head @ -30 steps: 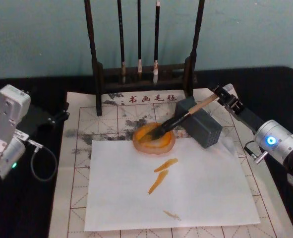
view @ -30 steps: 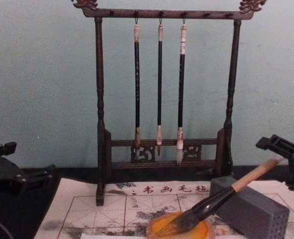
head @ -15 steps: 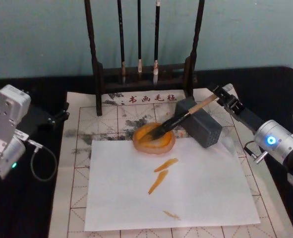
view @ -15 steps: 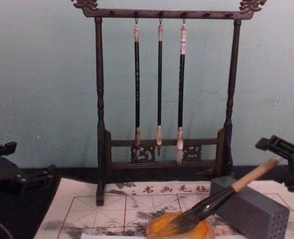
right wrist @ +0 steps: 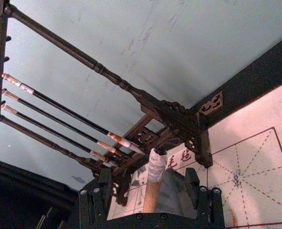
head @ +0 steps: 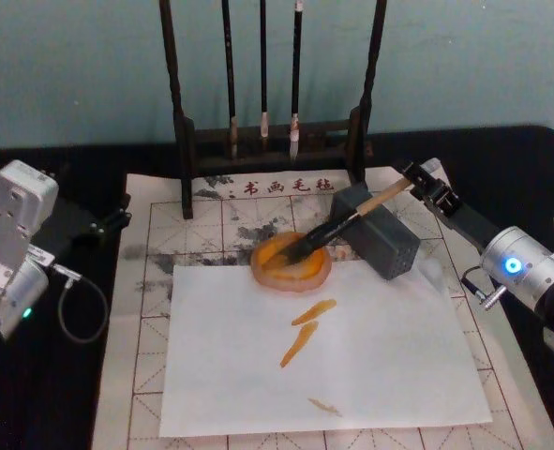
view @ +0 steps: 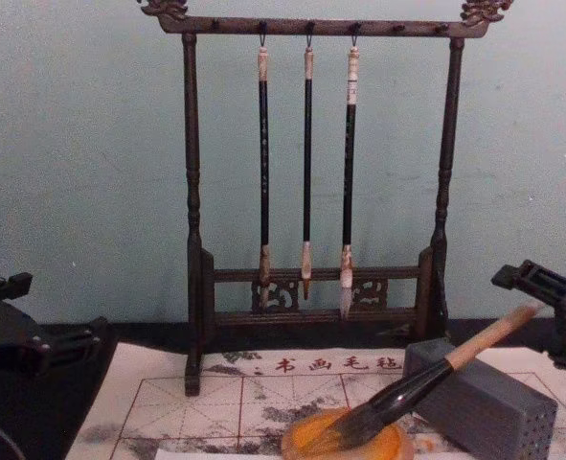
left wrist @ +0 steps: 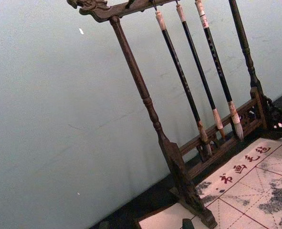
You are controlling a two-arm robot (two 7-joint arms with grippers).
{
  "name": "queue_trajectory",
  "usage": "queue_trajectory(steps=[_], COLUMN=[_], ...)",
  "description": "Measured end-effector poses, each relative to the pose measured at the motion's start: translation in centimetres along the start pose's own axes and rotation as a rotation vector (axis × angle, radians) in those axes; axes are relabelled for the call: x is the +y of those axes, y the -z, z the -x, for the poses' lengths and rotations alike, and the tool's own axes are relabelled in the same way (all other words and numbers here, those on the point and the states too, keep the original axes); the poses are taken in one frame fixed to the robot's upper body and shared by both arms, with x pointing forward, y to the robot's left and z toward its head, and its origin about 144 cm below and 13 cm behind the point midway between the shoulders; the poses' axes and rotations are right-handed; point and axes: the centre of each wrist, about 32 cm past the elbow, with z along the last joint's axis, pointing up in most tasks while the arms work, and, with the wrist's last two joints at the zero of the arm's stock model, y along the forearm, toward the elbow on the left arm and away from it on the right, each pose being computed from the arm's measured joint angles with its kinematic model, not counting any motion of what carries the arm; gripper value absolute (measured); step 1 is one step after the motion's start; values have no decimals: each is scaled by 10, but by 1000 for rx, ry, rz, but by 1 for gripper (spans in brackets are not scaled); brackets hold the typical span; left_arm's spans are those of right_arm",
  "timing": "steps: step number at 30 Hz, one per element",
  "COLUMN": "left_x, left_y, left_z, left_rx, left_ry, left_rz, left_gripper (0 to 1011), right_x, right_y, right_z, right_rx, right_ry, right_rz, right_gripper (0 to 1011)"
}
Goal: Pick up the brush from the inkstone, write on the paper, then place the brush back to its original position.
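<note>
Nothing has shifted since half a second ago. White sheet (head: 380, 356) with orange strokes lies on the paper (head: 141, 356). Left gripper (head: 112, 217) sits parked at the paper's left edge, fingers apart. Brush (head: 337, 225) rests with bristles in the orange dish (head: 300, 272), handle propped on the grey block (head: 389, 246). Right gripper (head: 415, 178) straddles the handle end, fingers wide. Rack (head: 185, 141) of thin brushes (head: 263, 66) stands behind.
</note>
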Motion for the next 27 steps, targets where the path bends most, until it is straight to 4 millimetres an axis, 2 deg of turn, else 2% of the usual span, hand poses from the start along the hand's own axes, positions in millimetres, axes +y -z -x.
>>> queue_trajectory(steps=[7, 11, 18, 20, 21, 24, 25, 26, 27], left_x=[0, 0, 0, 0, 0, 0, 0, 0, 0], left_y=[0, 0, 0, 0, 0, 0, 0, 0, 0], left_z=[0, 0, 0, 0, 0, 0, 0, 0, 0], left_rx=[0, 0, 0, 0, 0, 0, 0, 0, 0], left_ry=[0, 0, 0, 0, 0, 0, 0, 0, 0], left_rz=[0, 0, 0, 0, 0, 0, 0, 0, 0], left_gripper=[1001, 1001, 1001, 1001, 1001, 1001, 1001, 1001, 1001], right_x=[0, 0, 0, 0, 0, 0, 0, 0, 0], right_y=[0, 0, 0, 0, 0, 0, 0, 0, 0], right_z=[0, 0, 0, 0, 0, 0, 0, 0, 0], right_rx=[-1, -1, -2, -2, -2, -2, -2, -2, -2], right_ry=[0, 0, 0, 1, 0, 0, 1, 1, 1], right_rz=[0, 0, 0, 0, 0, 0, 0, 0, 0], right_gripper=[1000, 950, 778, 687, 687, 573, 573, 487, 463])
